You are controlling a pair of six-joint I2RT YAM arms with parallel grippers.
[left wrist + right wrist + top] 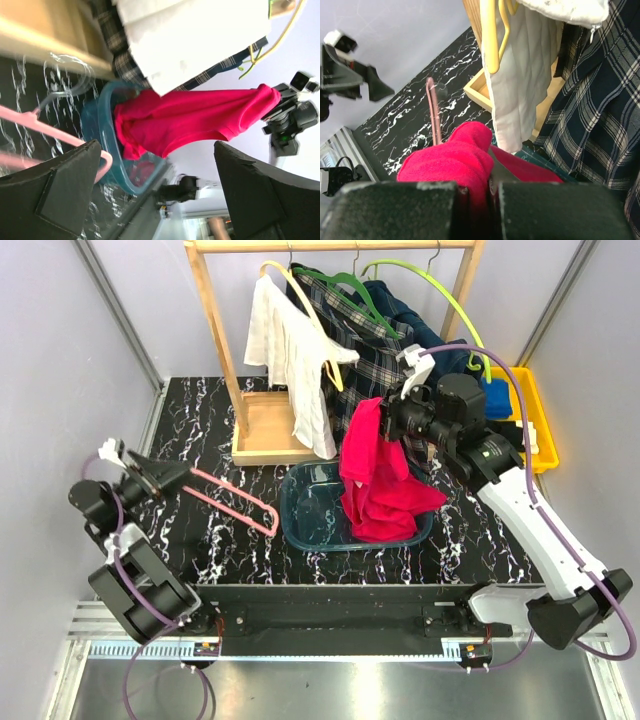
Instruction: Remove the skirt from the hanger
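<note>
The teal basin holds the red garment's lower end; the raised right jaws pinch its top. Just behind them a plaid garment hangs on a hanger. The left jaws gape wide, empty, a pink hanger just ahead.

From above, the pleated navy-and-green plaid garment is half lost to me: left side behind the white cloth garment, hem behind the red cloth garment.
</note>
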